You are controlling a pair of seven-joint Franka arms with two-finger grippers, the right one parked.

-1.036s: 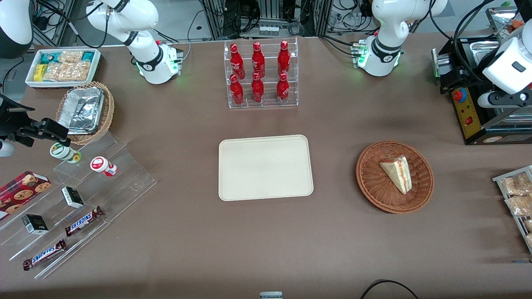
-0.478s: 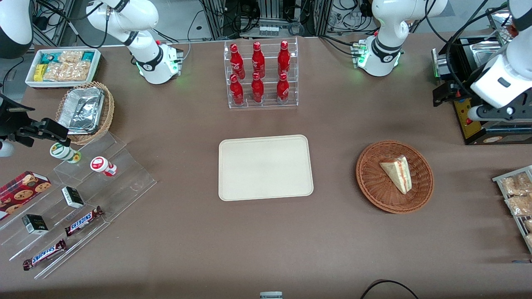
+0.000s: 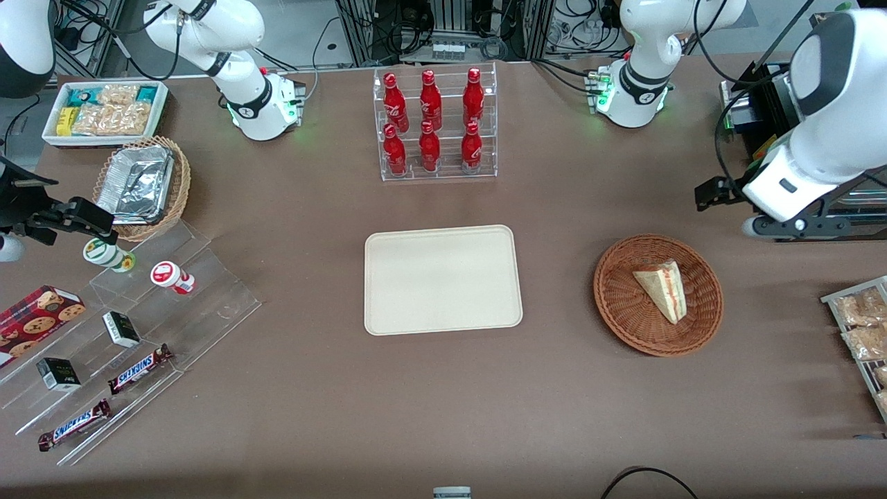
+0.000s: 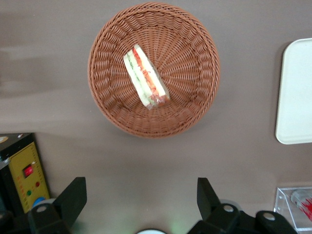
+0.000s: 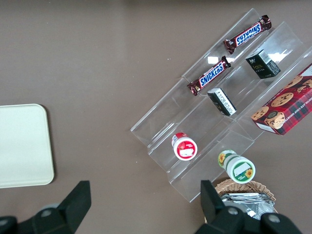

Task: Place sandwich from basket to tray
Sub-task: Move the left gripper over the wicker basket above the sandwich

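A triangular sandwich (image 3: 662, 290) of soft pale bread lies in the round woven wicker basket (image 3: 626, 315), beside the smooth, flat tray (image 3: 388, 312). The end effector (image 4: 139, 202) hovers above the table, fingers spread wide, empty.

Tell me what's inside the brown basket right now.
Only the sandwich lies in the basket, a wedge resting on its side. The weave beneath it is covered. The end effector is open above the table, farther from the front camera than the basket.
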